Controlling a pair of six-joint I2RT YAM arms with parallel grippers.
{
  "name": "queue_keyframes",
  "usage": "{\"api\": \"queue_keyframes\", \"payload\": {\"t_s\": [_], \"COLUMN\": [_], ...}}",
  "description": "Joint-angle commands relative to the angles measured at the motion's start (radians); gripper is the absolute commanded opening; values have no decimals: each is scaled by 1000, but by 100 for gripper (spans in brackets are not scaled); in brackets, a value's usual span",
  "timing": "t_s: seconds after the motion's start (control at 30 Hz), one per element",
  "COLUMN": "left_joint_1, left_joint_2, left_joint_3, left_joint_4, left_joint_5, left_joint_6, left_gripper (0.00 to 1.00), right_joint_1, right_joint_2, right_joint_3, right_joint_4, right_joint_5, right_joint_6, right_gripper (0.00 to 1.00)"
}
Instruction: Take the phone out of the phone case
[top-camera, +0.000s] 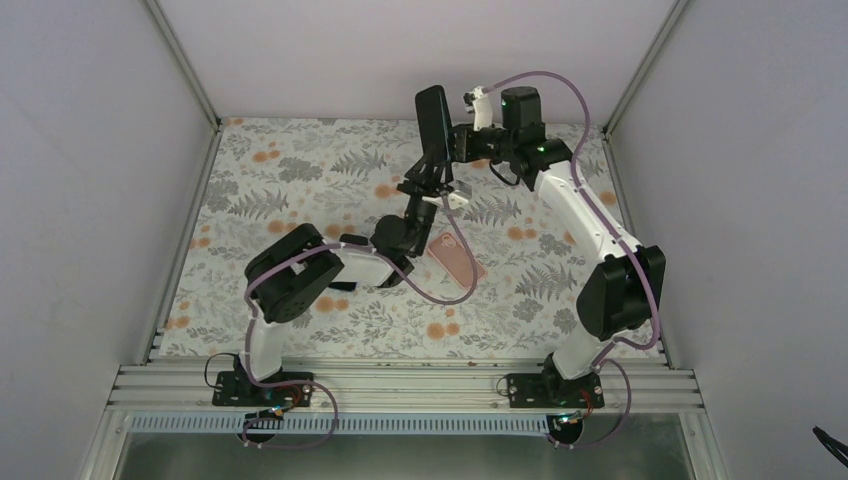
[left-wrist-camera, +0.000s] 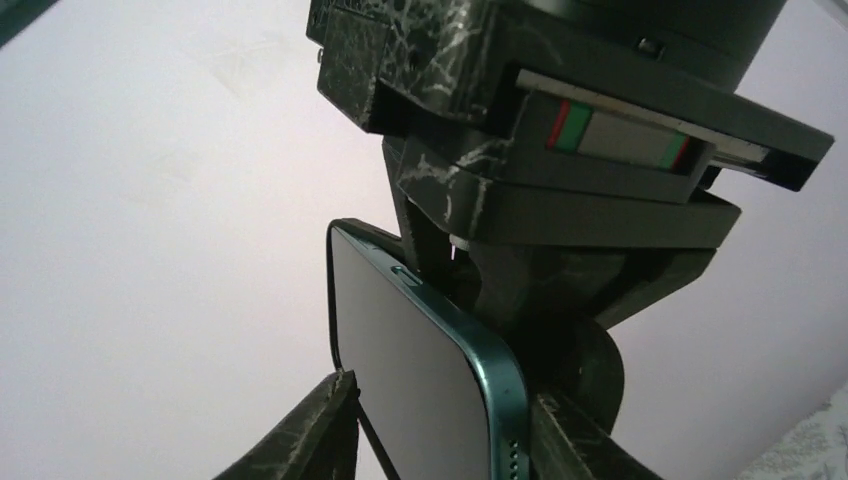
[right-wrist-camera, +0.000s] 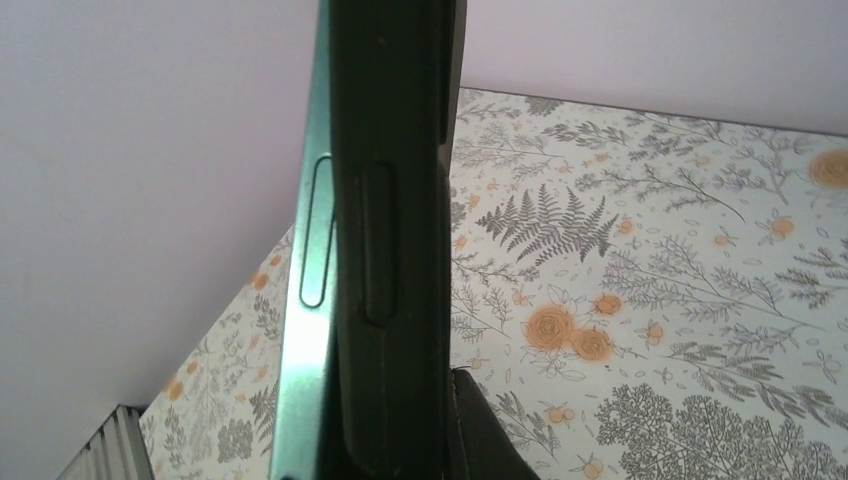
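My left arm (top-camera: 300, 275) rises from its base at the near left, folds at the elbow and reaches far and rightward, wrist tipped up above the surface (top-camera: 300, 170). My left tool (left-wrist-camera: 445, 425) sits half spread, one of its fingers (left-wrist-camera: 320, 430) on either side of the lower end of the phone (top-camera: 433, 118). The fingers are near the glass and the teal edge, but I cannot tell whether they press on it.

The phone stands upright in the air over the far middle of the surface. A pink flat piece (top-camera: 458, 258) lies on the surface below and nearer, apart from both tools.

My right arm (top-camera: 585, 215) climbs from the near right, bends high and points left. My right tool (top-camera: 462, 140) is clenched at the phone's right long side.

In the right wrist view a dark band (right-wrist-camera: 385, 250) with a raised button shape lies flush against the teal edge. I cannot tell whether that band is the case or a finger. The phone's lower end is cut off there.
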Motion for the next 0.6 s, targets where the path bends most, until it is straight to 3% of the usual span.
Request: {"api": "queue_keyframes", "payload": {"t_s": [0.0,0.13,0.4,0.57], "left_joint_1": [69,66,66,55], "left_joint_2": [72,110,139,130], "left_joint_3": [10,14,43,26], "left_joint_4": [169,270,307,332], "left_joint_5": [-176,-158,-143,-137], "left_joint_6": [180,268,337,355], "left_gripper": [34,29,16,7], "right_joint_1": [5,6,6,1], "right_joint_2": [-54,-63,-49,-44], "right_joint_3": [16,-3,13,4], "right_joint_4": [-96,-94,-109,-95], "right_joint_5": [-220,-227,-253,-169], "right_joint_6": [-42,-48,-60,-69], "right_gripper": [3,3,3,3]}}
